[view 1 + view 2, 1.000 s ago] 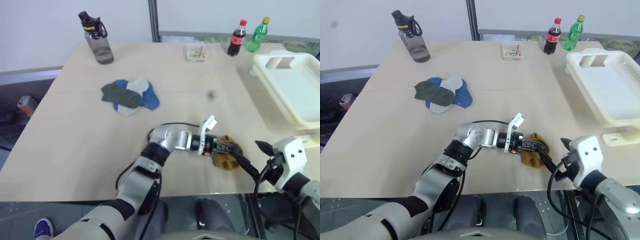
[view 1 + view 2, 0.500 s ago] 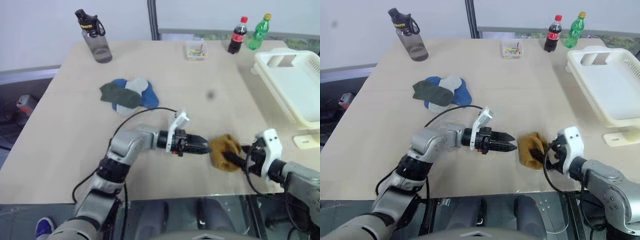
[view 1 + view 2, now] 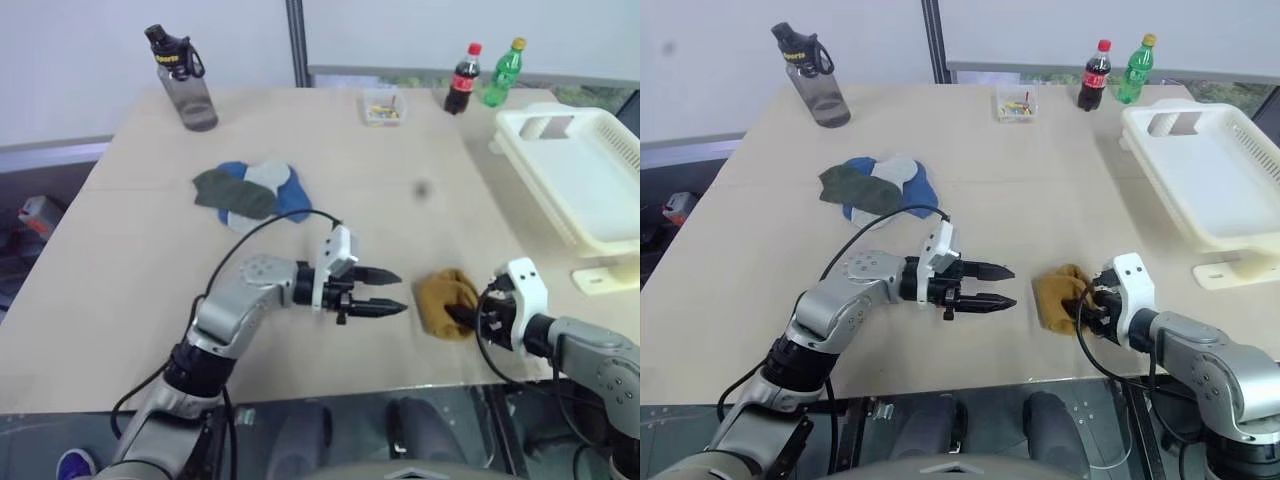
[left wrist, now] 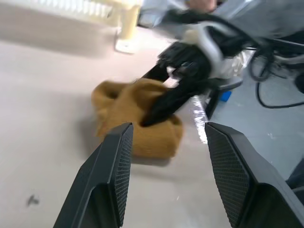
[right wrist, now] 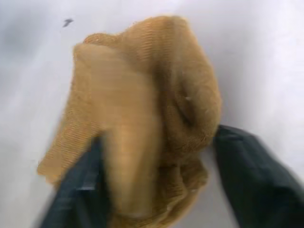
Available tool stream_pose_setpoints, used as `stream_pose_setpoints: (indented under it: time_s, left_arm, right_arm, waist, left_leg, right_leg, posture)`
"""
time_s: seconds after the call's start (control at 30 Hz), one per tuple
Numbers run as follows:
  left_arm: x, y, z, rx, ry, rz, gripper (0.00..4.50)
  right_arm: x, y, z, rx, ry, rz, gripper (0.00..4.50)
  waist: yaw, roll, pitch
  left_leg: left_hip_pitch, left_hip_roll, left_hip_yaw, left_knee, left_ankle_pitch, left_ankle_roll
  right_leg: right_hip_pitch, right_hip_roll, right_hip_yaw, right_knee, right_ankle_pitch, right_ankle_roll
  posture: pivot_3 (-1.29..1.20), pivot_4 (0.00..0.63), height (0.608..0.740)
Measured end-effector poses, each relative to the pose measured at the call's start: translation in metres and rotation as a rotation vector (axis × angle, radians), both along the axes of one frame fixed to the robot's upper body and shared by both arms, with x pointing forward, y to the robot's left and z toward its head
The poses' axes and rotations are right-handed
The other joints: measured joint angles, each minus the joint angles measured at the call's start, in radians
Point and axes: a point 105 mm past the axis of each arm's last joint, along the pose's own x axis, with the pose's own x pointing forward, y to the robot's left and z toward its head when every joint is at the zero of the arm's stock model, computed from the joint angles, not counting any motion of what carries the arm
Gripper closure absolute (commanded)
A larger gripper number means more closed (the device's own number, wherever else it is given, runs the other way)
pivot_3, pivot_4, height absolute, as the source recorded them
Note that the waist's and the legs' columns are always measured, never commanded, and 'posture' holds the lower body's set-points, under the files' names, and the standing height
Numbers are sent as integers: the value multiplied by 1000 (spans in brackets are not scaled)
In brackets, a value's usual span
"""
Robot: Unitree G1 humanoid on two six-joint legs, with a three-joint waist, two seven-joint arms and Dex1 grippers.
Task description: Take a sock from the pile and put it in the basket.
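- Nearest the worktop's [image 3: 120,300] front edge, the mustard sock [image 3: 446,302] has changed hands: a second ago the left gripper [image 3: 388,292] held it; now it lies bunched on the wood with the right gripper [image 3: 462,312] on it.
- Right fingers [image 5: 247,175] sit either side of the bunched sock and are drawing in from wide apart, one buried in a fold; whether the hold is firm yet I cannot tell.
- Beside it, the left gripper has let go and backed away toward the robot's left. Its fingers [image 4: 111,180] stand apart and empty, pointing at the sock across a bare gap.
- Judged from this, the handover is done, and carrying the sock to the basket falls to the right arm.
- Farther back on the left, the pile [image 3: 250,192] of blue, dark green and grey socks is as it was.
- Far right, the basket [image 3: 610,225] waits empty, well apart from the sock.
- Along the far edge stand a grey bottle [image 3: 186,80], a small clear box [image 3: 383,104] and two drink bottles [image 3: 480,76].
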Motion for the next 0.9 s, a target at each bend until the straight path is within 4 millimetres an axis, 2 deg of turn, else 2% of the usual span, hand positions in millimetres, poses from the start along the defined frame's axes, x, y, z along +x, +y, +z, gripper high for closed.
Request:
stream_pose_setpoints:
  time_s: [0.1,0.13,0.23,0.33,0.4,0.47,0.5,0.57,0.6,0.73,0.8,0.83,0.87,0.9]
  left_arm:
    - [-1,0,3,-16,-25,-17,1912]
    - [0,1,3,-20,-31,-13,1912]
    - [2,1,6,-37,-53,-4,1912]
    - [7,-2,9,-69,-74,24,1912]
    - [14,-7,14,-124,-95,80,1912]
    - [21,-14,18,-170,-109,134,1912]
    - [22,-14,19,-172,-111,140,1912]
    - [35,-24,28,-230,-138,216,1912]
    - [37,-25,30,-239,-145,228,1912]
    - [44,-48,46,-343,-156,297,1912]
    - [45,-51,46,-342,-156,305,1912]
    - [47,-50,45,-337,-161,327,1912]
    - [48,-50,45,-336,-163,330,1912]
    - [49,-49,46,-335,-175,343,1912]
  right_arm:
    - [0,6,-3,21,6,16,4145]
    - [1,7,-3,31,3,16,4456]
    - [4,13,-1,107,-12,-4,4456]
    - [14,15,3,267,-36,-79,4456]
    - [37,8,22,411,-119,-171,4456]
    - [62,-21,58,464,-284,-286,4456]
    - [64,-25,62,465,-301,-297,4456]
    - [81,-57,101,498,-447,-396,4456]
    - [84,-63,106,498,-464,-415,4456]
    - [129,-133,159,505,-582,-655,4456]
    - [137,-155,166,488,-598,-733,4456]
    - [152,-176,169,479,-588,-821,4456]
    - [153,-180,168,470,-584,-839,4456]
    - [158,-193,163,450,-573,-899,4456]
  waist:
    - [0,0,0]
    - [-1,0,0]
    - [-6,-1,-1]
    - [-6,1,1]
    - [-3,12,8]
    - [5,17,11]
    - [7,17,11]
    - [11,18,11]
    - [12,18,11]
    - [3,20,12]
    - [2,20,12]
    - [-4,21,12]
    - [-3,21,12]
    - [-2,21,12]
  left_leg:
    - [0,1,0,0,0,0]
    - [1,1,1,-1,0,0]
    - [2,1,3,-1,0,0]
    - [2,2,3,-1,0,0]
    - [1,1,5,0,0,0]
    - [-2,-3,5,0,0,1]
    - [-2,-3,4,0,0,1]
    - [-8,-4,3,0,0,1]
    - [-10,-4,3,0,0,1]
    - [-12,-5,8,0,0,1]
    - [-12,-5,9,-3,0,1]
    - [-11,-4,10,-3,0,1]
    - [-11,-5,10,-5,0,1]
    - [-11,-4,10,-6,0,1]
  right_leg:
    - [0,1,1,0,0,0]
    - [0,1,1,0,0,0]
    - [0,3,3,1,0,0]
    - [-1,3,4,2,0,0]
    - [-2,1,6,2,1,1]
    - [-3,0,6,2,5,1]
    - [-3,0,5,2,5,1]
    - [-8,0,3,2,5,1]
    - [-10,0,3,2,5,1]
    - [-11,-1,3,1,5,1]
    - [-11,0,3,0,5,1]
    - [-12,0,4,0,5,1]
    - [-12,0,4,0,5,1]
    - [-12,0,4,-2,5,1]
  posture:
    - [0,150,740]
    - [0,150,740]
    - [0,150,740]
    - [0,150,740]
    - [0,150,740]
    - [0,150,740]
    - [0,150,740]
    - [0,150,740]
    - [0,150,740]
    - [0,150,740]
    - [0,150,740]
    - [0,150,740]
    - [0,150,740]
    - [0,150,740]
